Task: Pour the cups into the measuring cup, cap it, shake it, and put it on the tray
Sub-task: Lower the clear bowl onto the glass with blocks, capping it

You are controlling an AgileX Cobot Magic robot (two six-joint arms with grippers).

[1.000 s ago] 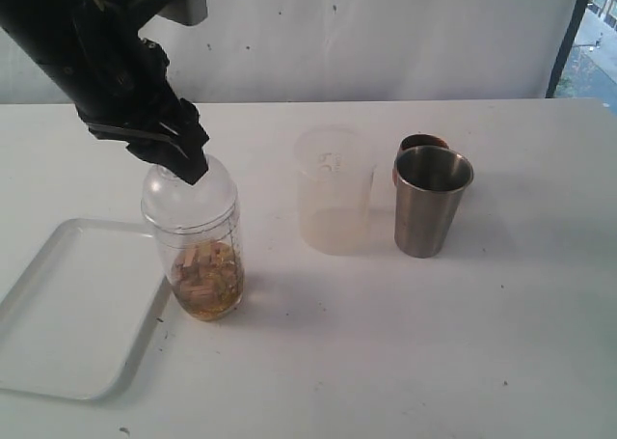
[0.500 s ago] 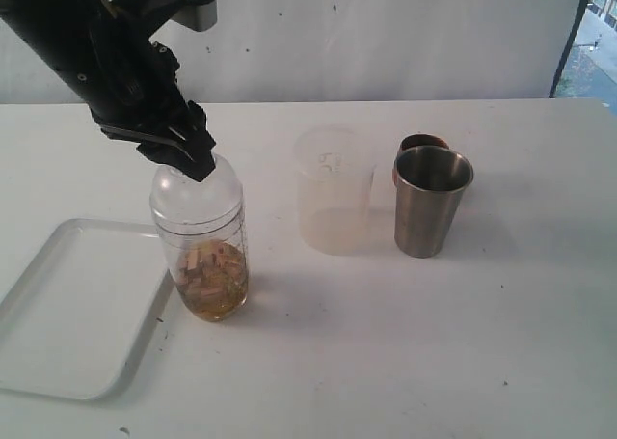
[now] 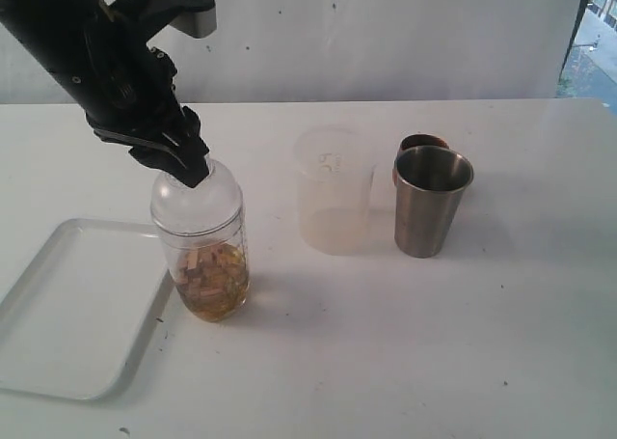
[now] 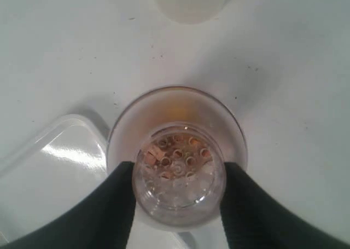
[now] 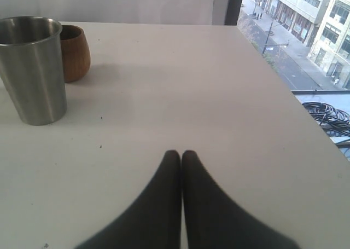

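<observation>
The measuring cup [image 3: 202, 265] is upright next to the tray [image 3: 58, 314], capped with a clear domed lid [image 3: 196, 200] and holding brownish pieces in liquid at its bottom. My left gripper [image 3: 185, 167] is shut on the narrow top of that lid; the left wrist view shows its black fingers [image 4: 109, 205] pressing both sides of the lid's top. The frosted tumbler [image 3: 333, 193], the steel cup [image 3: 431, 203] and the wooden cup [image 3: 416, 145] behind it stand to the right. My right gripper [image 5: 181, 153] is shut on nothing, away from the steel cup [image 5: 33, 68] and wooden cup [image 5: 75, 52].
The white tray [image 4: 49, 167] lies right beside the cup's base, at the table's front left. In the right wrist view the table edge [image 5: 284, 85] drops off toward a window. The frosted tumbler [image 4: 188, 0] shows at the edge of the left wrist view.
My left gripper and the capped measuring cup have shifted slightly right, away from the tray; the pieces inside have resettled. Other cups have not moved.
</observation>
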